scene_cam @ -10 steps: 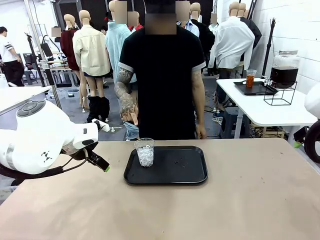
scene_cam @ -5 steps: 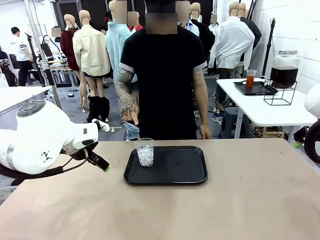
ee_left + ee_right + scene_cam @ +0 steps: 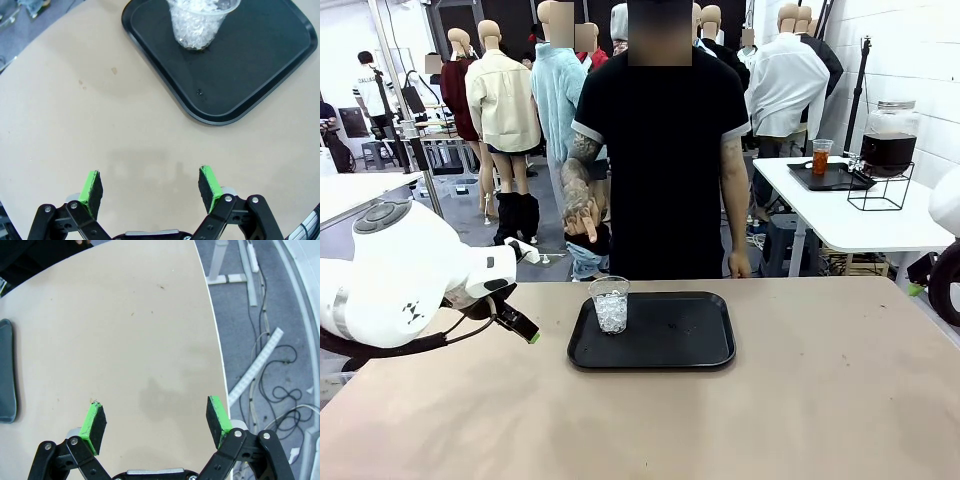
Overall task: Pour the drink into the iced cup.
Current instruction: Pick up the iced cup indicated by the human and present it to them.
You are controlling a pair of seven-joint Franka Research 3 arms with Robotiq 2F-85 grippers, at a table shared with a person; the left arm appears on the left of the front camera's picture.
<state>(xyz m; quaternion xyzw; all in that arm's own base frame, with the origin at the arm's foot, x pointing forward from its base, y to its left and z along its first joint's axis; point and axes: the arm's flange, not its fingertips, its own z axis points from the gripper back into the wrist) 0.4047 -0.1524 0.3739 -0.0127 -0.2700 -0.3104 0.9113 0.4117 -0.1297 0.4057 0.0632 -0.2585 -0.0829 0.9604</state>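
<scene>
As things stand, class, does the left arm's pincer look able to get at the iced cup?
Probably yes: the left pincer is open, and bare table lies between it and the iced cup on the tray.

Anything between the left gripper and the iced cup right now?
Nothing visible does. Between the open left gripper and the clear plastic cup of ice cubes lie bare beige tabletop and the low rim of the black plastic tray the cup stands on.

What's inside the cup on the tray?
Ice cubes fill the clear cup on the black tray. No reddish liquid is visible among them; the cup's floor is covered by ice.
</scene>
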